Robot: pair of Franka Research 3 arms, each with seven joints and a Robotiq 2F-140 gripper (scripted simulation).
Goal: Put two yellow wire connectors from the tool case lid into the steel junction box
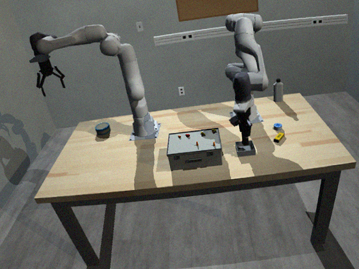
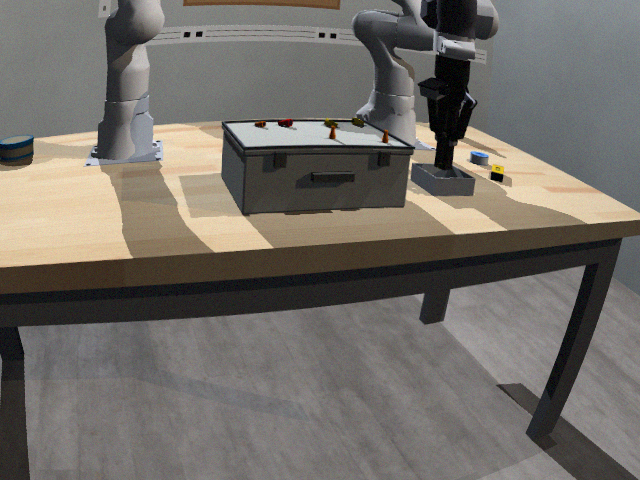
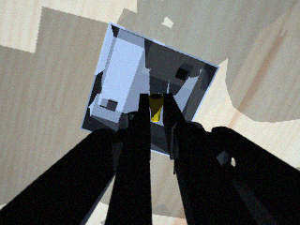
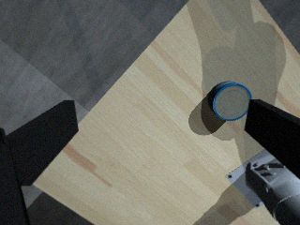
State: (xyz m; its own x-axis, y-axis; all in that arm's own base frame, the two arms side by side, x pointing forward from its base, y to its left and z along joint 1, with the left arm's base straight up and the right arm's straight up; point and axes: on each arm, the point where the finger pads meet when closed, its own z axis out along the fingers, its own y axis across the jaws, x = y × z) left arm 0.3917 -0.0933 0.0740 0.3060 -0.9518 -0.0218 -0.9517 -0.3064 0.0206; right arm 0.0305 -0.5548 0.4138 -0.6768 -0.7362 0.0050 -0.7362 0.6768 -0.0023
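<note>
One yellow wire connector (image 3: pixel 156 112) gripped.
At left, my right gripper (image 1: pixel 53 90) (image 4: pixel 161 115) hangs open; two yellow connectors (image 1: pixel 202 133) (image 2: pixel 357 122) lie on the tool case's lid (image 1: pixel 182 144) (image 2: pixel 289 135), far right; rightmost, my left gripper (image 1: pixel 245 143) (image 2: pixel 443 166) (image 3: pixel 156 107) pinches mine at the steel junction box (image 1: pixel 246 153) (image 2: pixel 455 188) (image 3: pixel 126 63).

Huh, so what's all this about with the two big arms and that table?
The left arm's end effector is shut on a yellow connector, its fingertips down at the box. The right arm's end effector is open, away from the work. Two more yellow connectors lie on the case's lid, among orange and red ones.
</note>
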